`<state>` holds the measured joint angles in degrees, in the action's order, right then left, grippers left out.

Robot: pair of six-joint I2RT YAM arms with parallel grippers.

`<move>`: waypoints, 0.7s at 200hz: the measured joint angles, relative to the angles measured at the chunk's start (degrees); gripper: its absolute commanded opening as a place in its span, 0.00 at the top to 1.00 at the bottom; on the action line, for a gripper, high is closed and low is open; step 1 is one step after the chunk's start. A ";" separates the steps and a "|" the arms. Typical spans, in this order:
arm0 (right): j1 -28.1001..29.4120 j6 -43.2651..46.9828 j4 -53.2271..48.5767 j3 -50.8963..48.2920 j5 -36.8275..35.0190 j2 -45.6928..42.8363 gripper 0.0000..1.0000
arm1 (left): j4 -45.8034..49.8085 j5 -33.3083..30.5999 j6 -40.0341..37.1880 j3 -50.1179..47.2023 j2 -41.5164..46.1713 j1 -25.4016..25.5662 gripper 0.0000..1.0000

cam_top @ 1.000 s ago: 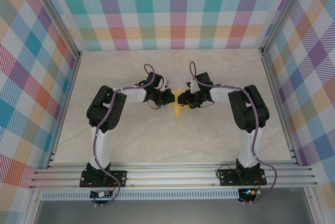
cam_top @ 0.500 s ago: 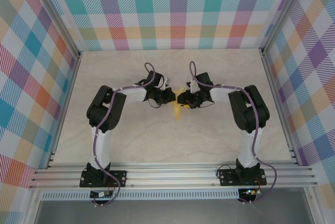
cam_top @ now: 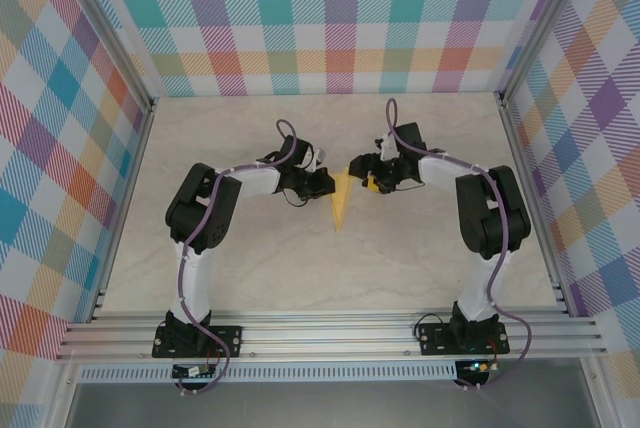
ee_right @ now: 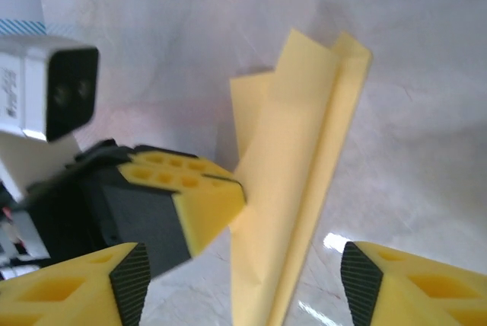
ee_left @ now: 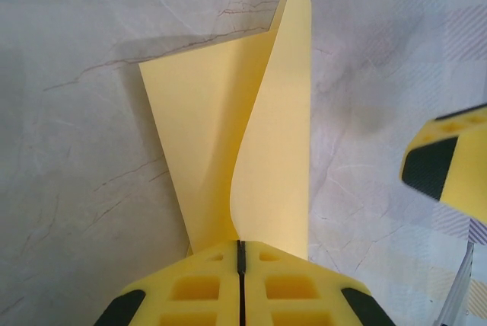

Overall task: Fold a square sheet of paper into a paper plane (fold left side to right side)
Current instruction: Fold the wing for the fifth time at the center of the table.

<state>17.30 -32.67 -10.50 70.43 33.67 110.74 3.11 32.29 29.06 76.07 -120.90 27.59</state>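
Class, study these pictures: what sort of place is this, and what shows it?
Probably a robotics lab test cell: two robot arms bolted to an aluminium frame, a table boxed in by checked backdrop walls, and a yellow paper plane.

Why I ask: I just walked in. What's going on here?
Two robot arms are folding a yellow paper plane on the table. The left pincer is shut on one edge of the paper plane, holding it while one flap stands up. The right pincer is open beside it, not touching.
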 measured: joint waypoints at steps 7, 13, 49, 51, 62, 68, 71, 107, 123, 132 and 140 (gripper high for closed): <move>0.04 -0.28 -0.63 1.79 -0.09 0.90 0.24 | 0.00 0.00 0.00 0.00 0.00 0.00 0.95; 0.04 -0.57 -1.14 3.19 -0.17 1.64 0.22 | 0.00 0.00 0.00 0.00 0.00 0.00 0.95; 0.07 -2.49 -5.53 9.79 -1.79 6.05 0.09 | 0.00 0.00 0.00 0.00 0.00 0.00 0.95; 0.04 -2.49 -5.75 10.01 -1.81 6.29 0.09 | 0.00 0.00 0.00 0.00 0.00 0.00 0.95; 0.09 -3.04 -6.86 10.91 -1.99 7.34 0.06 | 0.00 0.00 0.00 0.00 0.00 0.00 0.95; 0.22 -3.10 -7.61 11.43 -2.03 7.82 0.05 | -0.02 0.02 -0.02 0.00 0.00 0.00 0.95; 0.31 -3.13 -7.89 11.69 -2.05 8.11 0.04 | -0.02 0.02 -0.02 0.00 0.00 0.00 0.95; 0.79 -3.61 -10.51 14.67 -2.51 10.82 0.02 | 0.00 0.02 -0.02 0.00 0.00 0.00 0.96; 1.36 -3.63 -11.21 16.26 -2.67 11.74 0.01 | -0.02 0.02 -0.02 0.00 0.00 0.00 0.96; 1.70 -3.74 -11.50 17.18 -2.64 12.17 0.00 | -0.02 0.02 -0.02 0.00 0.00 0.00 0.96; 1.97 -3.80 -11.54 17.75 -2.67 12.46 0.00 | -0.02 0.02 -0.02 0.00 0.00 0.00 0.96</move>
<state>19.27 -36.47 -22.04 88.18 31.00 123.20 3.09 32.32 29.04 76.07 -120.90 27.59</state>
